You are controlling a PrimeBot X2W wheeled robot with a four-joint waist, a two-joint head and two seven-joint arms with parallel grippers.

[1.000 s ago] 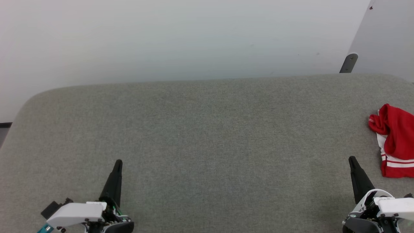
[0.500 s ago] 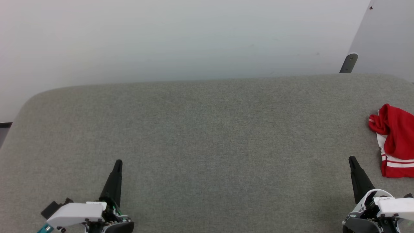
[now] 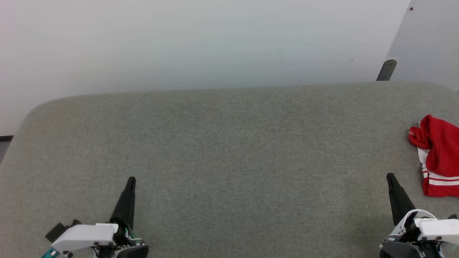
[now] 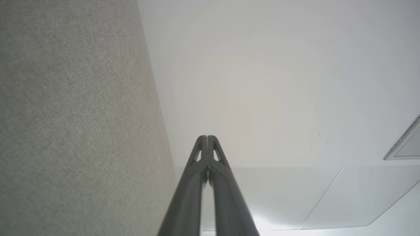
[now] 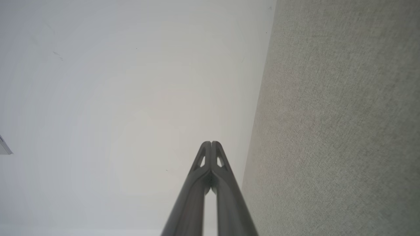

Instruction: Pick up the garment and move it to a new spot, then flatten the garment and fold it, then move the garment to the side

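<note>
The left gripper (image 3: 131,179) and right gripper (image 3: 389,175) sat clenched on nothing, wide apart over the near edge of the grey pad (image 3: 229,143), leaving its middle free. The garment (image 3: 440,154) lay bunched just beyond the right gripper, cropped by the frame, so perhaps loosely folded.

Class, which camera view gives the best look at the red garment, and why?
The head view: the garment lies bunched on the grey surface at the far right, partly cut off by the frame. The two wrist views look along shut fingers at grey surface and pale wall instead.
</note>
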